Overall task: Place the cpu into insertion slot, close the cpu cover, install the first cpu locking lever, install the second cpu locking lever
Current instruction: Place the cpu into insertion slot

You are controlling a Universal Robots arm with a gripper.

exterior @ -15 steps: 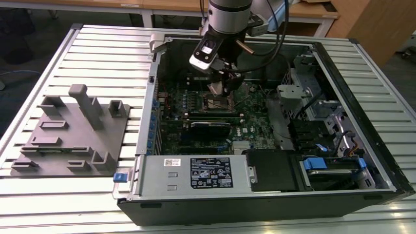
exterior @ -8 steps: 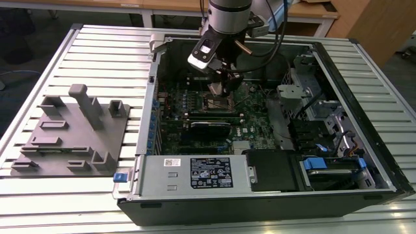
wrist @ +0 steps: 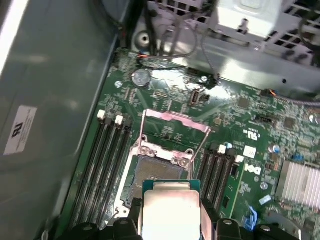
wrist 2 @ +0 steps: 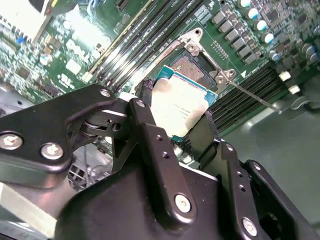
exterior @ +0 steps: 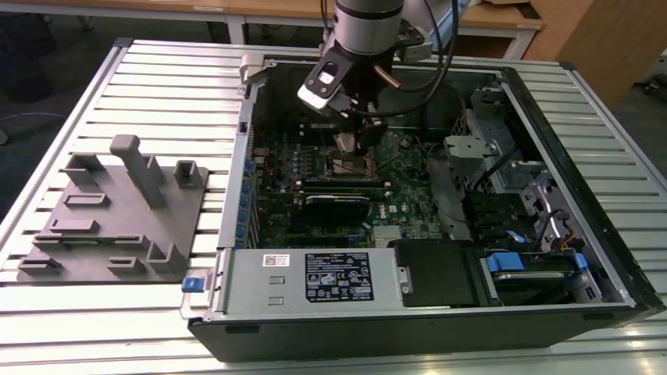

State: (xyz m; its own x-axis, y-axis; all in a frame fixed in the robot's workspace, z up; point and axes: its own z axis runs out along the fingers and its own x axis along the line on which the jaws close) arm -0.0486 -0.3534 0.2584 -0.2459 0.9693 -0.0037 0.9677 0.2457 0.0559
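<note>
My gripper hangs inside the open computer case, shut on the cpu, a small square chip with a pale silvery top and a green rim. The black fingers press on two opposite edges of it. The chip is held tilted just above the open insertion slot, whose contact field lies bare; the first wrist view shows the cpu over the near edge of the slot. The cpu cover stands raised at the slot's far side. A thin locking lever sticks out beside the socket.
Rows of memory slots flank the socket on the green motherboard. The case's metal walls surround it, with a power supply in front and a drive cage at the exterior view's right. A grey fixture block lies outside the case.
</note>
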